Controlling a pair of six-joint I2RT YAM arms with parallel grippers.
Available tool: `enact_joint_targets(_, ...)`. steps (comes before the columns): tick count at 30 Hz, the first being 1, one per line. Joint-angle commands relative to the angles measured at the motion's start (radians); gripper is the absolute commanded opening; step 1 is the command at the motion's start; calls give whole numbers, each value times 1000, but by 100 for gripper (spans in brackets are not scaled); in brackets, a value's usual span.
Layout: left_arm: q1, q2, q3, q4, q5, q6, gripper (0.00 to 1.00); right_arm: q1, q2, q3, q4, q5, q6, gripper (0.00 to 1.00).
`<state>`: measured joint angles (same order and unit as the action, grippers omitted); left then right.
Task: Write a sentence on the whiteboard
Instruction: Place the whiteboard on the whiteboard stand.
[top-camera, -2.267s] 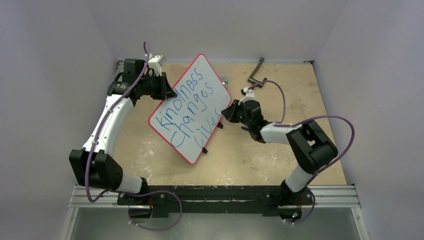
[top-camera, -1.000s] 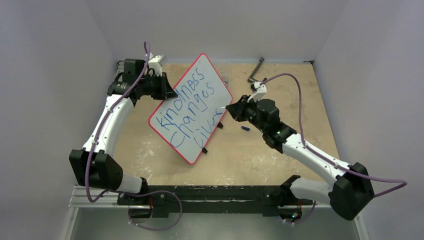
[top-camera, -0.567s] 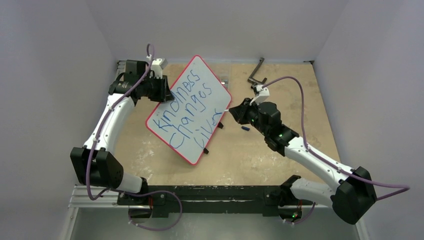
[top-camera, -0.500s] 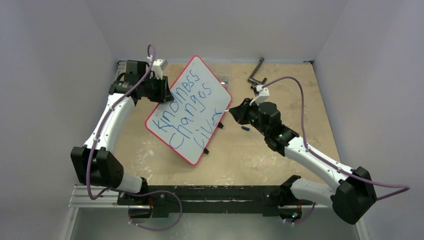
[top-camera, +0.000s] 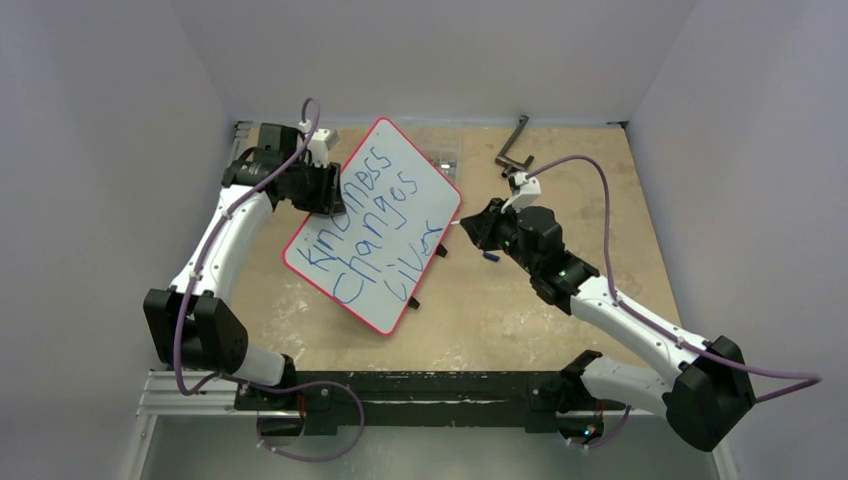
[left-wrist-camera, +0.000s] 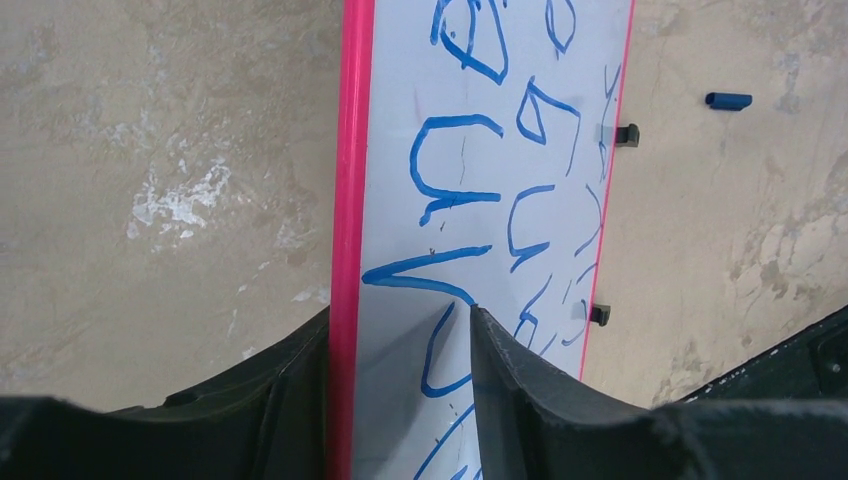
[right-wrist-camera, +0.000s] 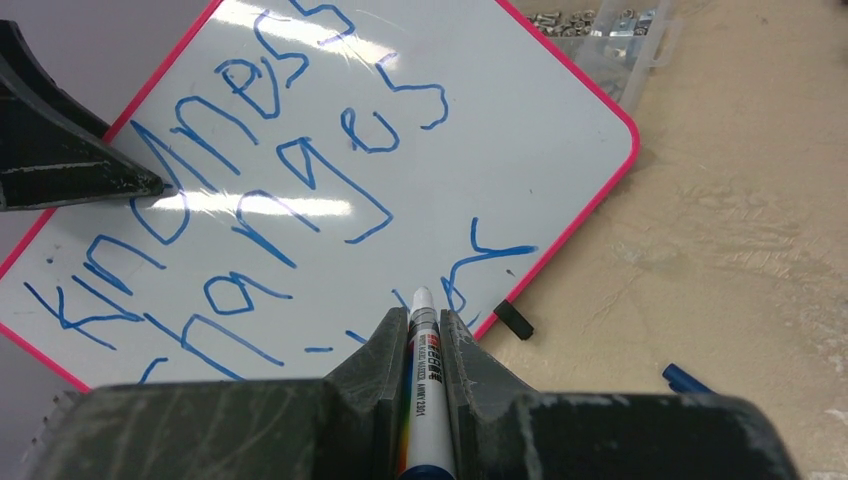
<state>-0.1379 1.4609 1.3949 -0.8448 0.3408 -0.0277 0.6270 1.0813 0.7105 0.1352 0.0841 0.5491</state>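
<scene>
The left gripper (left-wrist-camera: 400, 315) stands with its jaws parted, one finger on each side of the pink-red rim of the whiteboard (top-camera: 385, 140), the gap between them far wider than the thin board; I cannot tell whether either finger actually presses on it. Seen from above, that gripper sits at about 10 o'clock on the board's edge. Across from it, at roughly 3 o'clock, the right gripper (right-wrist-camera: 422, 318) is clamped tight on a marker (right-wrist-camera: 420, 390) with a white barrel. The marker's pale tip points at the board's lower right edge, close by the last blue strokes, though whether it touches the white face is hard to say. The whiteboard lies turned like a diamond on the left-centre of the tan surface (top-camera: 600, 200), and the sentence (top-camera: 375, 225), "Kindness changes lives", runs across it in three slanted lines of big blue letters. Small black clips (right-wrist-camera: 515, 320) stick out from the rim on the side nearest the right arm. A blue marker cap (top-camera: 489, 256) lies on the surface at about 4 o'clock from the right gripper, apart from the board. A clear plastic compartment box (right-wrist-camera: 620, 30) peeks out beside the board's far right edge, at about 1 o'clock, and a black bent metal tool (top-camera: 513, 145) lies further back.
</scene>
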Motion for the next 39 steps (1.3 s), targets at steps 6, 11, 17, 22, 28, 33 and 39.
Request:
enact_joint_targets(6, -11, 6, 28, -29, -45, 19, 50, -6, -17, -17, 41, 8, 5, 0)
enact_joint_targets(11, -11, 18, 29, -32, -55, 13, 56, -8, -19, -26, 44, 7, 9, 0)
enact_joint_targets(17, -11, 26, 28, -31, -68, 9, 59, -8, -24, -35, 47, 6, 12, 0)
enact_joint_targets(22, -12, 19, 21, -22, -104, 6, 68, -8, -26, -37, 49, 5, 12, 0)
enact_joint_targets(28, -11, 0, 12, -3, -114, -6, 80, -9, -25, -34, 47, 6, 8, 0)
enact_joint_targets(33, -11, -6, 12, -2, -129, -6, 83, -9, -26, -33, 43, 8, 6, 0)
enact_joint_targets(39, -11, -40, 1, 17, -190, -12, 84, -11, -27, -28, 39, 8, 4, 0)
